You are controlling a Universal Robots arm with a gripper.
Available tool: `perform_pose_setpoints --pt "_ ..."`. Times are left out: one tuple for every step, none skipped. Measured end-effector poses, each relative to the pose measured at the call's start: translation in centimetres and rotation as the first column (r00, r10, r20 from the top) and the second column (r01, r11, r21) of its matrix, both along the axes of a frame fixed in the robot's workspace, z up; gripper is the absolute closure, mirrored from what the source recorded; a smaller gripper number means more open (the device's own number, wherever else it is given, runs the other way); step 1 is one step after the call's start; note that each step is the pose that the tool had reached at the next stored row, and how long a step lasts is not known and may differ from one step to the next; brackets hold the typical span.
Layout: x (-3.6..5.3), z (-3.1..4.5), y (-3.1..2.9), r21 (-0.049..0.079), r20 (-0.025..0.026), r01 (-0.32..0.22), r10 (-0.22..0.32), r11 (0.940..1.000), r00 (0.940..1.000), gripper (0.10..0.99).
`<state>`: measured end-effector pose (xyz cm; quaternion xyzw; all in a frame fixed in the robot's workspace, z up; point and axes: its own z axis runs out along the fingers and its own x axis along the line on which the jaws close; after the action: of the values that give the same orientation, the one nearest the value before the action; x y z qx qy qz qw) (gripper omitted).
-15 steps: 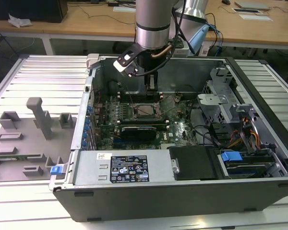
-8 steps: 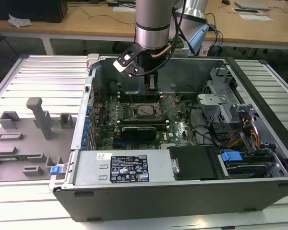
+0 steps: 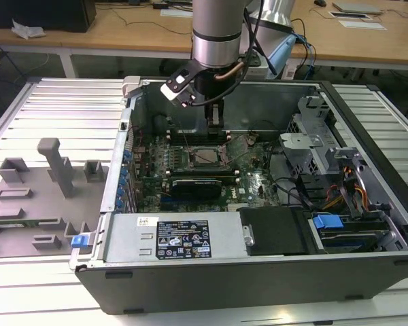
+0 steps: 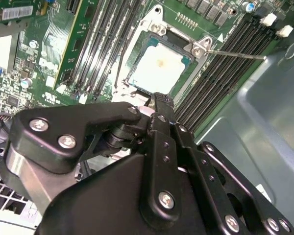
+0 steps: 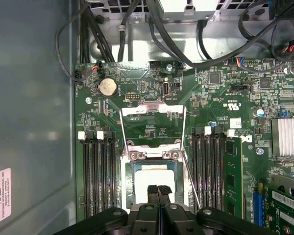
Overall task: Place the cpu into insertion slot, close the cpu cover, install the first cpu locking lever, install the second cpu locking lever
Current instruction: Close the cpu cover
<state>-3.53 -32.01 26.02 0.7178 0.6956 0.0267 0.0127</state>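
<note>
The cpu (image 5: 148,175) lies flat in the socket on the green motherboard, its pale top showing in both wrist views (image 4: 159,68). The cpu cover (image 5: 153,110), a silvery frame with a square window, is swung open on the hinge side of the socket. One thin wire locking lever (image 5: 192,182) stands free beside the socket, also seen as a rod (image 4: 235,54). My gripper (image 5: 159,189) hangs just above the cpu's near edge, its black fingers pressed together with nothing between them. In the exterior view the gripper (image 3: 216,122) is over the socket (image 3: 205,156).
The motherboard sits inside an open computer case (image 3: 367,122). Memory slots (image 5: 100,176) flank the socket on both sides. A long black card (image 3: 197,185), cables (image 5: 166,29) and drive bays (image 3: 340,176) are nearby. A grey fixture tray (image 3: 47,183) lies at the exterior view's left.
</note>
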Motion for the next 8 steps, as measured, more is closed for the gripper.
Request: perform_pose_setpoints --pt "0.22 0.0 0.0 0.0 0.0 0.0 0.0 1.0 1.0 0.98" --pt "0.51 0.0 0.0 0.0 0.0001 0.0 0.0 1.0 1.0 0.98" --pt "1.17 0.0 0.0 0.0 0.0001 0.0 0.0 1.0 1.0 0.98" --pt "1.34 0.0 0.0 0.0 0.0001 0.0 0.0 1.0 1.0 0.98" --pt "1.51 0.0 0.0 0.0 0.0001 0.0 0.0 1.0 1.0 0.98" --pt "1.68 0.0 0.0 0.0 0.0 0.0 0.0 1.0 1.0 0.98" --pt "1.98 0.0 0.0 0.0 0.0001 0.0 0.0 1.0 1.0 0.98" --pt "2.17 0.0 0.0 0.0 0.0001 0.0 0.0 1.0 1.0 0.98"
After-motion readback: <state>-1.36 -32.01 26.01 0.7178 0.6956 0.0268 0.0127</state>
